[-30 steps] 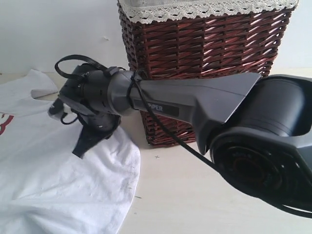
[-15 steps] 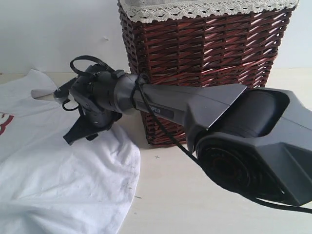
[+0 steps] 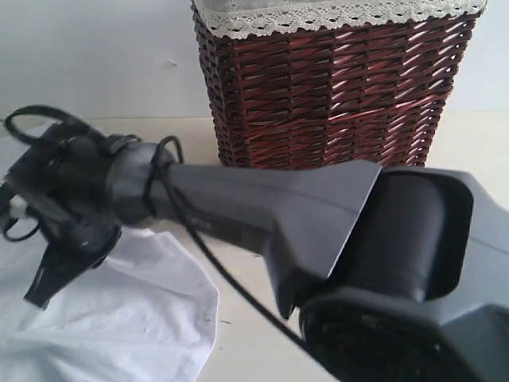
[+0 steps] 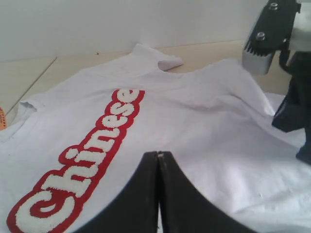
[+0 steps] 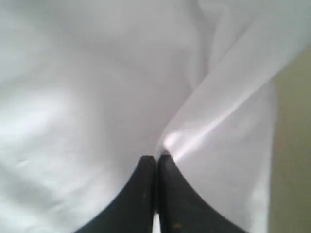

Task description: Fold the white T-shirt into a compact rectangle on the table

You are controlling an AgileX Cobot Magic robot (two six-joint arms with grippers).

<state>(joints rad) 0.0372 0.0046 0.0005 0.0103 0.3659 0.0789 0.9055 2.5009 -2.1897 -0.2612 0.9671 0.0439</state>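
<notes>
The white T-shirt (image 4: 204, 121) lies spread on the table (image 3: 242, 342), its red-outlined fuzzy letters (image 4: 97, 145) facing up. In the left wrist view, my left gripper (image 4: 158, 154) hovers well above the table, jaws pressed together with nothing between them. My right gripper (image 5: 156, 159) is shut, and a ridge of the T-shirt (image 5: 214, 111) rises straight from its tips, so it pinches the cloth. In the exterior view the right gripper (image 3: 41, 296) points down at the T-shirt (image 3: 135, 318) at the far left. The left wrist view shows the right gripper (image 4: 291, 111) at the shirt's side.
A tall brown wicker basket (image 3: 334, 87) with a lace-trimmed lining stands at the back of the table. My right arm (image 3: 270, 211) stretches across the front of it and hides much of the table. An orange tag (image 4: 1, 119) shows at the left edge of the left wrist view.
My right arm has swung left over the shirt. Its gripper opened and shut again, now on the cloth. The shirt's hem edge has shifted slightly.
</notes>
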